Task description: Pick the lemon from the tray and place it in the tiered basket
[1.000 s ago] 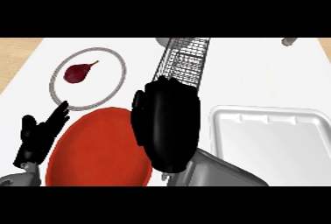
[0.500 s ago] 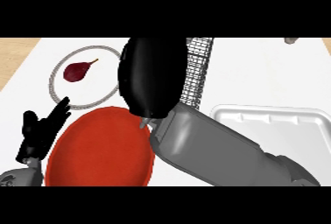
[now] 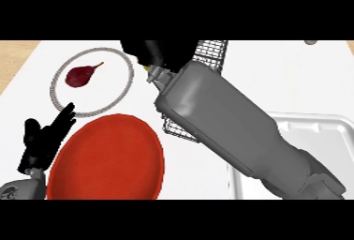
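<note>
The lemon [image 3: 146, 68] shows only as a sliver of yellow under the lower edge of my right hand [image 3: 155, 50]. The hand is closed round it and hides nearly all of it. I judge it is off the tray and being carried, because the hand is up at the far side of the counter [image 3: 207, 173], at the left edge of the wire tiered basket [image 3: 210, 52]. I cannot tell whether the lemon is yet over a tier. My right forearm runs slantwise across the middle of the view and covers much of the basket, so I cannot count its tiers either.

The red tray [image 3: 107, 157] lies near me at the left with nothing showing on it. My left hand [image 3: 43, 140] rests open at the tray's left edge, fingers up, out of the way of the reach.

Beyond the red tray is a round white plate [image 3: 119, 96] holding a dark red fruit [image 3: 81, 75], which I leave alone. At the right a white tray [image 3: 314, 136] is partly hidden by my forearm.

By count there is one lemon, one basket, one plate with one fruit, two trays and two hands.
</note>
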Motion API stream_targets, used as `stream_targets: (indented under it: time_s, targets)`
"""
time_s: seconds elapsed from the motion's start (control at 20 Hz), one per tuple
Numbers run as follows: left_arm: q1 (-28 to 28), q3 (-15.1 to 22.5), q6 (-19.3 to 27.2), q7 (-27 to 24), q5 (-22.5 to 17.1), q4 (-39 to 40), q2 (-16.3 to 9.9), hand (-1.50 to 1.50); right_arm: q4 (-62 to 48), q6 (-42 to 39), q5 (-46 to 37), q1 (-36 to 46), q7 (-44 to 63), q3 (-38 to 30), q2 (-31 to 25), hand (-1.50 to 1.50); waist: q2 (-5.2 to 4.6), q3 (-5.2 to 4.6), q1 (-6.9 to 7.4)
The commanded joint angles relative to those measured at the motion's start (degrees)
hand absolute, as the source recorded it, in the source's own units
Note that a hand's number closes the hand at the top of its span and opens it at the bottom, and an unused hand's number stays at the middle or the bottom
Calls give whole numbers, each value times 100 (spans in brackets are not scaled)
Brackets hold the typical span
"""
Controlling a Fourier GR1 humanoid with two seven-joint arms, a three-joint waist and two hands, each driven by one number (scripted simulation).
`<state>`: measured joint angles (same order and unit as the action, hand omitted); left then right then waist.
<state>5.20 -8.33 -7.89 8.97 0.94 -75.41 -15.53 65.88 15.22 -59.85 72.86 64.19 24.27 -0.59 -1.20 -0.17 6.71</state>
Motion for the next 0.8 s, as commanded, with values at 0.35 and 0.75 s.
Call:
stream_targets:
  time_s: [0.35,0.75]
  targets:
    - [-133,-233,-66,63,-152,-36,-155,0,-2551,-937,-275,1267,-386,162,-62,150,55,-9,-258]
    - [-640,-223,-19,62,-114,-466,-100,0,-3731,-1445,-176,2107,-1839,-158,-393,150,72,11,-385]
